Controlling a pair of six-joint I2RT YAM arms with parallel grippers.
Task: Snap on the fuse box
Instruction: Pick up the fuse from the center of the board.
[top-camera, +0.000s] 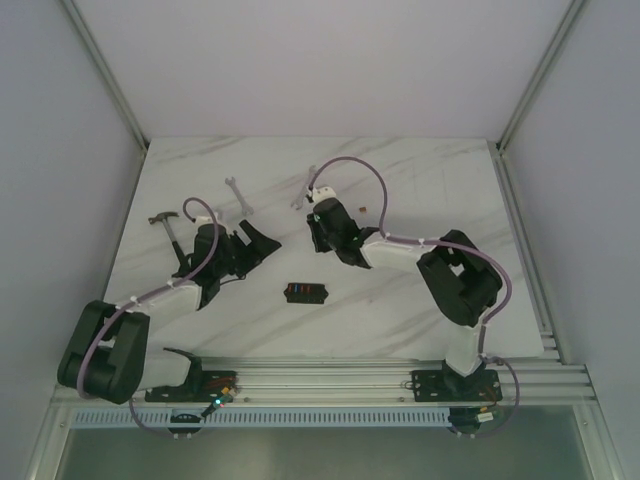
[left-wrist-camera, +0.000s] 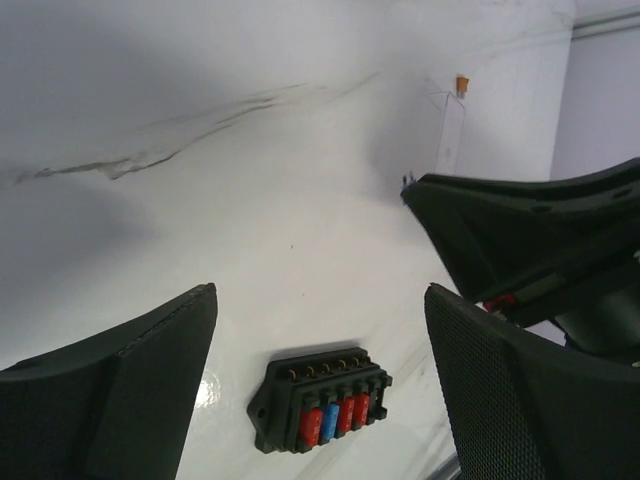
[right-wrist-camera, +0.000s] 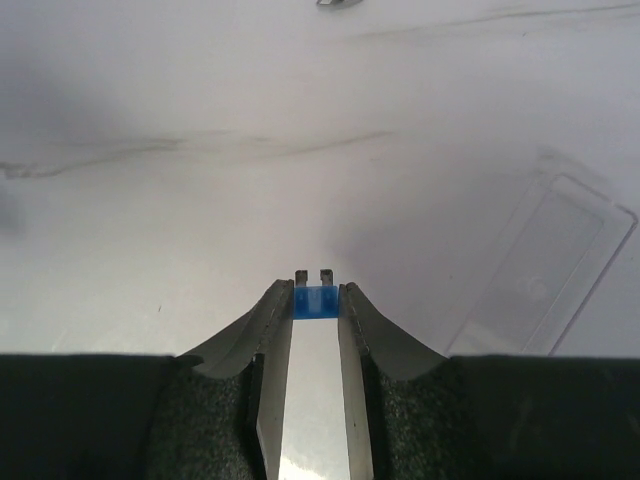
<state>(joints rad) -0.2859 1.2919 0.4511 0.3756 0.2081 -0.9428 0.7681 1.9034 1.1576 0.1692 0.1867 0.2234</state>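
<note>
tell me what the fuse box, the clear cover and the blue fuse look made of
Fuse box: probably black moulded plastic, matte with a slight sheen.
Clear cover: transparent plastic, it seems; the table shows through and the edges catch light.
Blue fuse: tinted plastic body with two prongs that look like metal.

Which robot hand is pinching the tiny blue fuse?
The right gripper: it squeezes the blue fuse, prongs sticking out. The left gripper stands wide open, holding nothing, pointed at the fuse box.
</note>
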